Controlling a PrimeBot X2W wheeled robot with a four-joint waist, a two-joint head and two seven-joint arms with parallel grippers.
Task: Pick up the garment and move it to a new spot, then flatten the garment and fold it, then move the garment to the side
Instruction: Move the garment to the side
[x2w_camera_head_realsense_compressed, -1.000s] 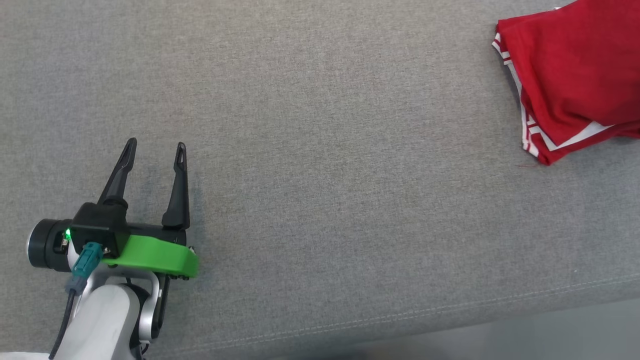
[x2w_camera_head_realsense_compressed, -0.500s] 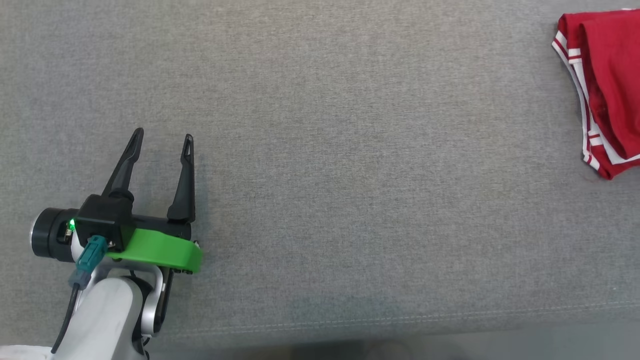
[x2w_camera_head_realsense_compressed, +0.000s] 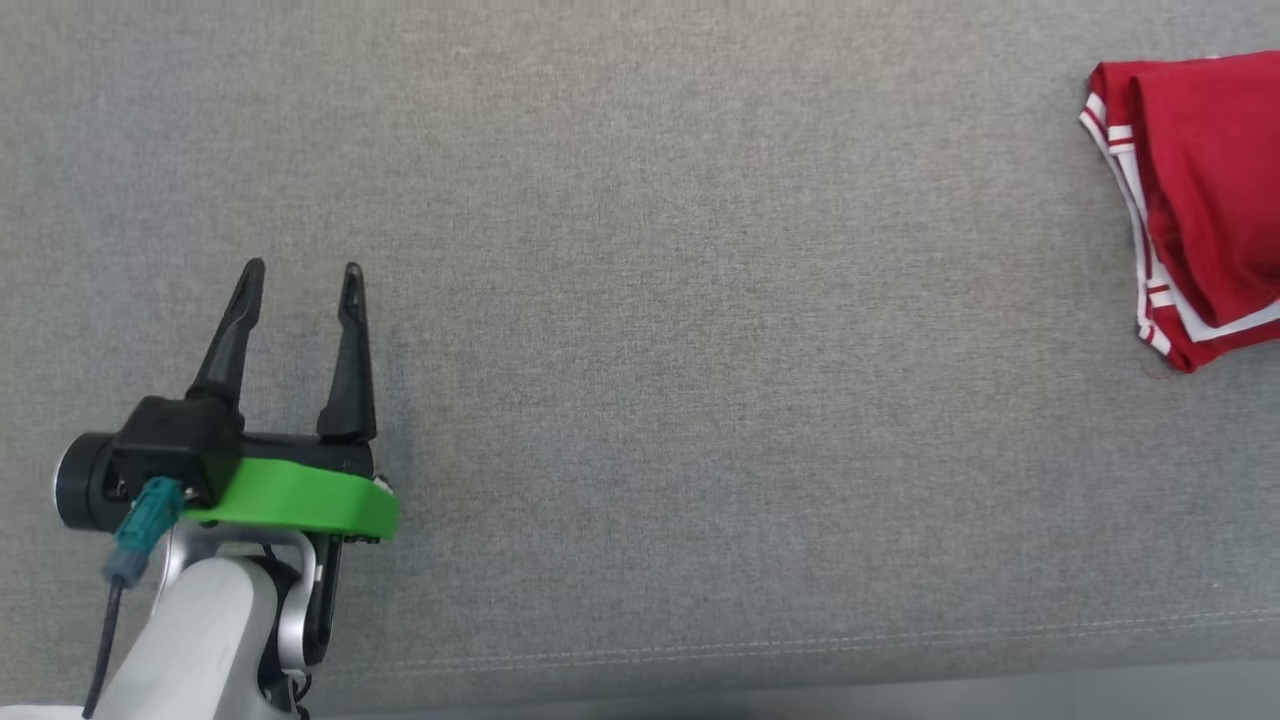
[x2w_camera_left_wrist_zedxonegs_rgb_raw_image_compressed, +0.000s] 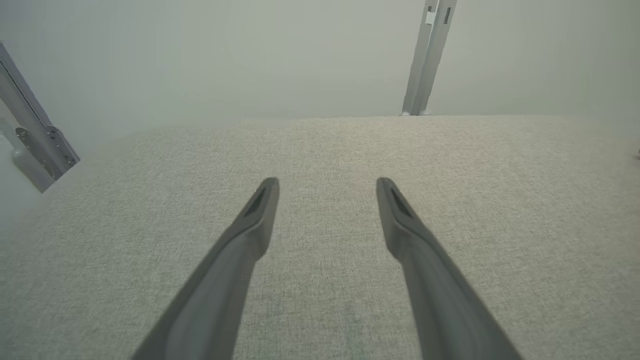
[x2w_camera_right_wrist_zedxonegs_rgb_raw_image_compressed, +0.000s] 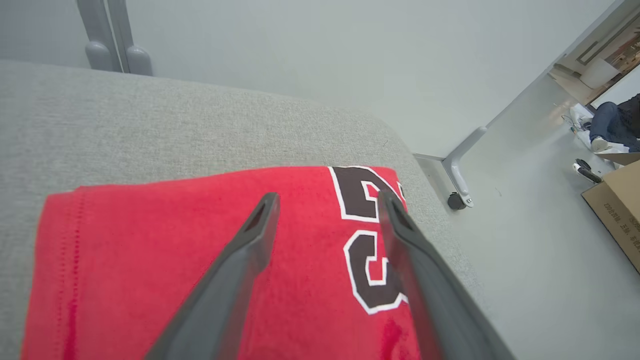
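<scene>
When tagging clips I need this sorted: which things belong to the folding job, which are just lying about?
Job: red garment, right gripper, left gripper, grey padded surface.
Lying about: cardboard box, castered frame leg, seated person.

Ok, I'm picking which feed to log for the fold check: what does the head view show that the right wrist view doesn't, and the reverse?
Head view's own: the left gripper, open, over the bare grey surface, well apart from the red garment, plus the garment's white-striped edge. Right wrist view's own: the right gripper, open above the garment, black numerals on it, a caster leg, a cardboard box, a seated person. Shared: the red garment lying on the grey surface.
</scene>
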